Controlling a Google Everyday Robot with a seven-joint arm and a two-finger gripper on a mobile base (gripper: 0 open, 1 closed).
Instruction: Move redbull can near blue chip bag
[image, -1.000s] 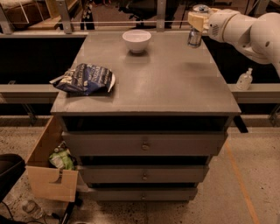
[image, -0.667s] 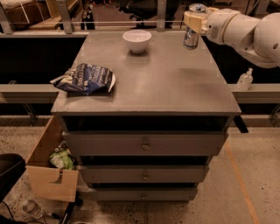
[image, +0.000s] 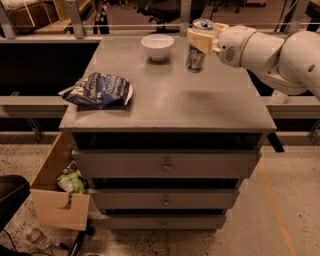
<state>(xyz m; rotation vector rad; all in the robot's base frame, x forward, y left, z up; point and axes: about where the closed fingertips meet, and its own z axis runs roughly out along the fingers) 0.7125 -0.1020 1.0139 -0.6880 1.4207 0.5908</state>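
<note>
As gripper holds redbull can right of centre | blue chip bag: left edge

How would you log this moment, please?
claw: rear right, shut on slim silver-blue metal can, lifted | crumpled dark blue foil bag: left edge

A grey three-drawer cabinet stands on speckled floor, an open cardboard box beside it.
</note>
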